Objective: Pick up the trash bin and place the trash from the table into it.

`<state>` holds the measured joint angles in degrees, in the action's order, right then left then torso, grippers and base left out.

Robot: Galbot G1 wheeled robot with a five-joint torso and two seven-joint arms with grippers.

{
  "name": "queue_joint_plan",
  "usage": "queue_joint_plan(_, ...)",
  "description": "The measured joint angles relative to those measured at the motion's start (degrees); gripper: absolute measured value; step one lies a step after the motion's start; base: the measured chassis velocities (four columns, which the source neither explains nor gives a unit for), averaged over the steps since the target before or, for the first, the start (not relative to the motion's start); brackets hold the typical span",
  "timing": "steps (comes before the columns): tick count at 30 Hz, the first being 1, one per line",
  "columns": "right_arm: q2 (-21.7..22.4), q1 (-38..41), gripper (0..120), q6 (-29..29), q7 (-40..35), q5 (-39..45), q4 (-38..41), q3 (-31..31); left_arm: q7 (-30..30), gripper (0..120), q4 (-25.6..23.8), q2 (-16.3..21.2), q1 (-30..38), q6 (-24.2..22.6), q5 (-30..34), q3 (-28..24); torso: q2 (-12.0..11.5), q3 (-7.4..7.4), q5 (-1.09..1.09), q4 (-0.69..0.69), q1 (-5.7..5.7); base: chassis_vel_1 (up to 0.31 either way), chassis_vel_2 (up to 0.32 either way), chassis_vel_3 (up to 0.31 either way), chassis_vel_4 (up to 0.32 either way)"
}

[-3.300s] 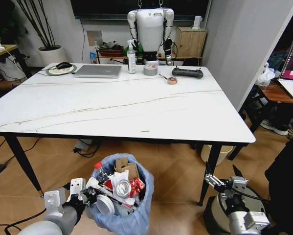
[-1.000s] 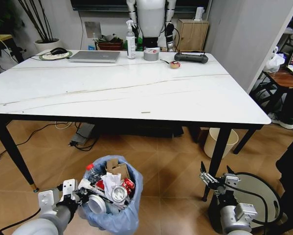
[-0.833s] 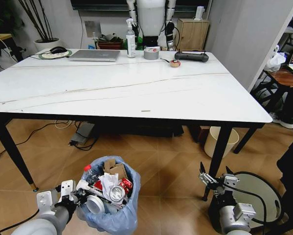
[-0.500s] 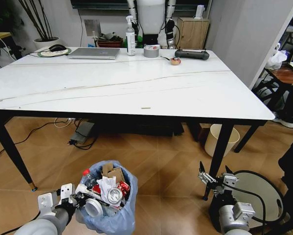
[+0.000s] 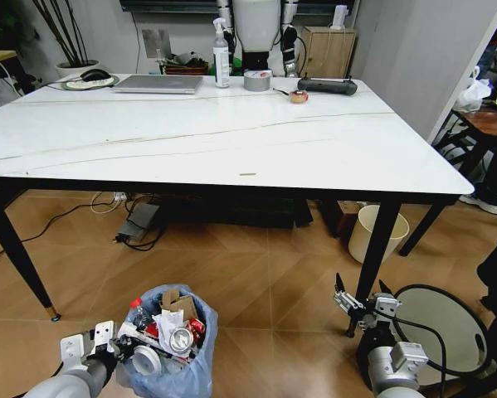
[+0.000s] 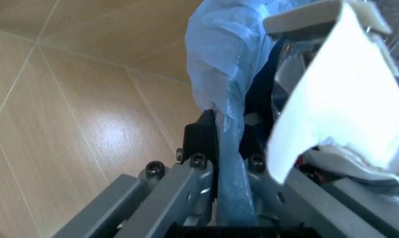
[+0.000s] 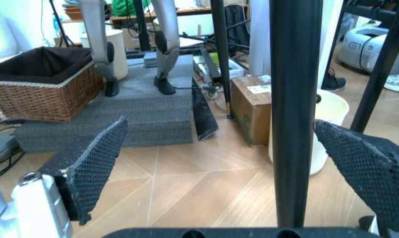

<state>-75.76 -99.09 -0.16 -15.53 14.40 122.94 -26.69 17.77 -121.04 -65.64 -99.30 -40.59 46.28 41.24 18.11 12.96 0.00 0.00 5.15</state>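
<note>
The trash bin (image 5: 167,365), lined with a crinkled light-blue bag, stands low over the wooden floor in front of the table (image 5: 231,137). It is heaped with trash (image 5: 170,330): torn cardboard, a crushed can, a cup lid, white paper and a bottle. My left gripper (image 5: 109,347) is shut on the bin's near-left rim. In the left wrist view its fingers (image 6: 200,144) pinch the blue bag (image 6: 219,74) beside white paper (image 6: 338,99). My right gripper (image 5: 356,301) hangs open by the table's front right leg (image 5: 374,249), with its pads (image 7: 93,163) spread wide.
At the table's far edge lie a silver laptop (image 5: 158,84), a spray bottle (image 5: 221,55), a grey tape roll (image 5: 257,80) and a black device (image 5: 326,85). A tiny sliver (image 5: 247,175) lies near the front edge. A cream bin (image 5: 377,232) stands behind the right leg.
The camera has shifted. The bin, held by my left gripper, has sunk lower and to the left, nearer the floor. The right gripper has kept its place by the table leg.
</note>
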Motion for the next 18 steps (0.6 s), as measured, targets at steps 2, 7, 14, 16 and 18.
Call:
queue_joint_plan(2, -0.08, 0.02, 100, 0.0, 0.02, -0.01, -0.05, -0.01, -0.14, 0, 0.53, -0.02, 0.05, 0.02, -0.11, 0.06, -0.58, -0.43, 0.0, 0.0, -0.18, 0.0, 0.0, 0.0, 0.0)
queue_joint_plan(7, -0.42, -0.03, 100, -0.01, 0.04, -0.23, -0.19, 0.11, -0.55, 0, 0.9, -0.12, -0.07, 0.07, -0.45, 0.16, -1.62, -1.2, 0.0, 0.0, -0.42, 0.0, 0.0, 0.0, 0.0)
queue_joint_plan(14, -0.6, -0.14, 100, -0.05, 0.08, -0.57, -0.19, 0.25, -0.7, 0, 0.51, -0.09, -0.24, 0.08, -0.44, 0.45, -3.24, -2.35, 0.01, 0.0, -0.92, 0.0, 0.0, 0.0, 0.0)
queue_joint_plan(16, -0.6, -0.12, 100, -0.06, 0.07, -0.6, -0.19, 0.25, -0.7, 0, 0.45, -0.07, -0.21, 0.08, -0.41, 0.49, -3.58, -2.63, 0.01, 0.0, -0.97, 0.0, 0.0, 0.0, 0.0)
queue_joint_plan(18, -0.59, -0.11, 100, -0.07, 0.08, -0.61, -0.17, 0.21, -0.7, 0, 0.42, -0.04, -0.17, 0.08, -0.38, 0.49, -4.05, -3.02, 0.01, 0.0, -1.05, 0.0, 0.0, 0.0, 0.0)
